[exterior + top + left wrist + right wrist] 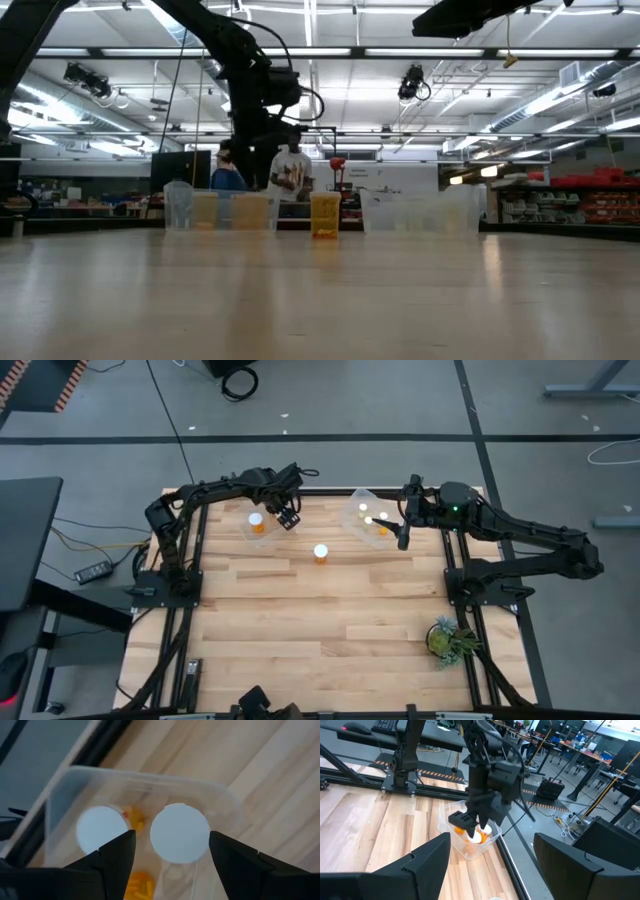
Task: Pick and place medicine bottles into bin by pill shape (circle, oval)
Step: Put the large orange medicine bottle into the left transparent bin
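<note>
- Table (330,610): light wooden slats in a dark frame, carrying both arms, two bins, the bottles and a plant.
- Left arm: reaches along the far edge; left gripper (288,517) hangs over the left bin, fingers (117,852) parted with a white cap showing in the gap below them. Nothing is held between them.
- Right arm: stretches in from the right side; right gripper (403,538) is held high above the right bin, fingers (427,857) spread wide and holding nothing.
- Left bin (250,532): clear plastic, near the far left of the table. In the left wrist view it holds two medicine bottles, white caps side by side (180,833) (101,829), with loose orange pieces between and beside them.
- Right bin (357,500): clear plastic, near the far edge right of centre; three white caps show inside it.
- Lone medicine bottle (321,553): amber with a white cap, upright on the bare table between the two bins, apart from both.
- Plant (448,639): small, green, near the table's right edge, well apart from the bins.
- People (290,168): two figures standing in the room beyond the table, seen in the low view.
</note>
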Controlling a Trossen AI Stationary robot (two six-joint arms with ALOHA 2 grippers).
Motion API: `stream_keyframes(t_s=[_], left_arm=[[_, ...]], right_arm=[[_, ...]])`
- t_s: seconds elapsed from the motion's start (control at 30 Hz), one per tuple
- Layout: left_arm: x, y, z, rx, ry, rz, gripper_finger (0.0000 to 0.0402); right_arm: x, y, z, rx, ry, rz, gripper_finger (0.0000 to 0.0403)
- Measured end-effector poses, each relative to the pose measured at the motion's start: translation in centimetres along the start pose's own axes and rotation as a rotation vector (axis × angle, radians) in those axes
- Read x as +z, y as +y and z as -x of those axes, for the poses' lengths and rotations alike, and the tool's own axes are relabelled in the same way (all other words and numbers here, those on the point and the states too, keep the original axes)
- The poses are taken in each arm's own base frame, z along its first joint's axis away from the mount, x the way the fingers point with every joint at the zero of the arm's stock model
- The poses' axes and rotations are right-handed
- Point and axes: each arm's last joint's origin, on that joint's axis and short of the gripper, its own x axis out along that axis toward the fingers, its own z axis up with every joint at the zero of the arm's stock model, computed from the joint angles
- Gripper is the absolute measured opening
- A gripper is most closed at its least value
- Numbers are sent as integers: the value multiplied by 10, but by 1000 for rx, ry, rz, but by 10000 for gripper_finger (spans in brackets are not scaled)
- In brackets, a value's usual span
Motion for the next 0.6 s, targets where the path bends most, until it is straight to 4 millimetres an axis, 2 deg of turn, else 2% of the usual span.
stream_keyframes(t_s=[0.27, 0.4, 0.6], left_arm=[[-1, -1, 35, -30, -103, -47, 263], [-2, -22, 48, -143, -157, -159, 263], [0, -54, 54, -188, -228, -217, 257]], right_arm=[[0, 0, 0, 0, 0, 0, 294], [0, 0, 0, 0, -1, 0, 294], [0, 0, 0, -1, -2, 0, 294]])
